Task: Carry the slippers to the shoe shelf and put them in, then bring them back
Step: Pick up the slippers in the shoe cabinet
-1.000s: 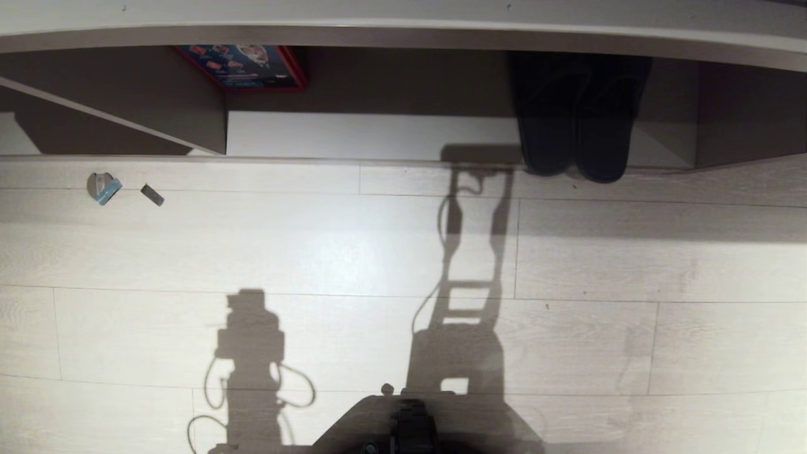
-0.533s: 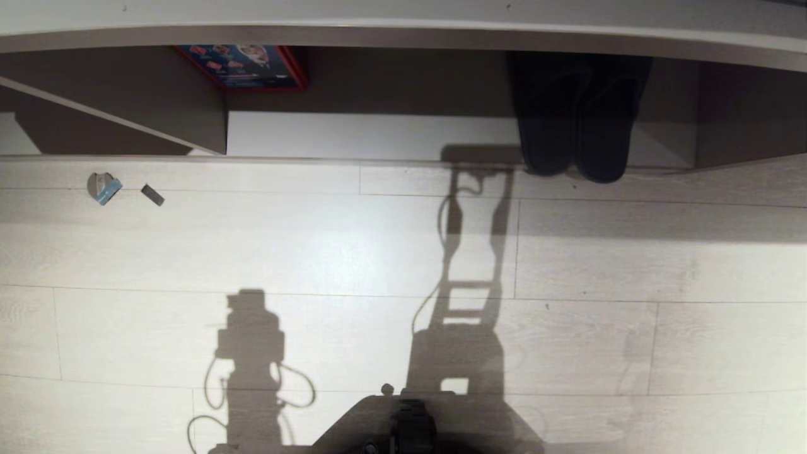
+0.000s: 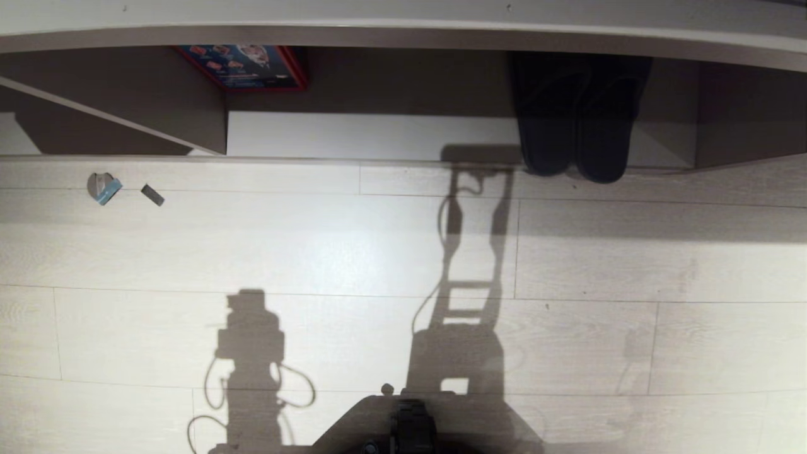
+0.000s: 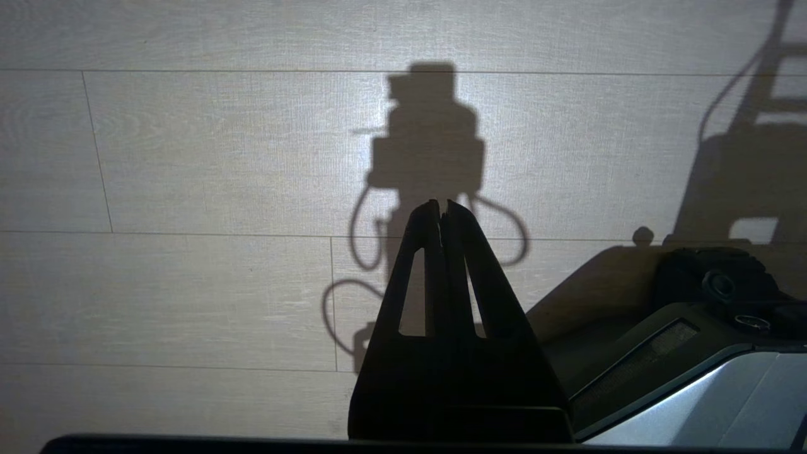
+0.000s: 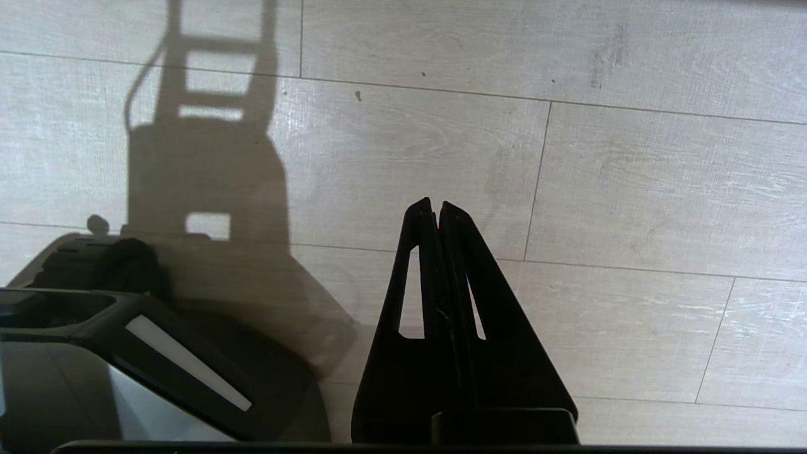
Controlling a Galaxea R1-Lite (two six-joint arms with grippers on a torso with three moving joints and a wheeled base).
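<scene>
Pale plank floor [image 3: 315, 239] is faced; slippers [image 3: 577, 120] are seen in the shoe shelf [image 3: 372, 135], upper right. Left claw [image 4: 442, 208] and right claw [image 5: 436, 208], both clenched empty, should be opened and aligned squarely.

Head view downward; both wrist views over the same floor [image 3: 315, 252].

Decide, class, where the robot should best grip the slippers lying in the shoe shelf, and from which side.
Probably the rounded ends of the slippers: they jut past the shoe shelf edge toward the robot. Approach low from the floor side; the board above blocks a top-down reach.
</scene>
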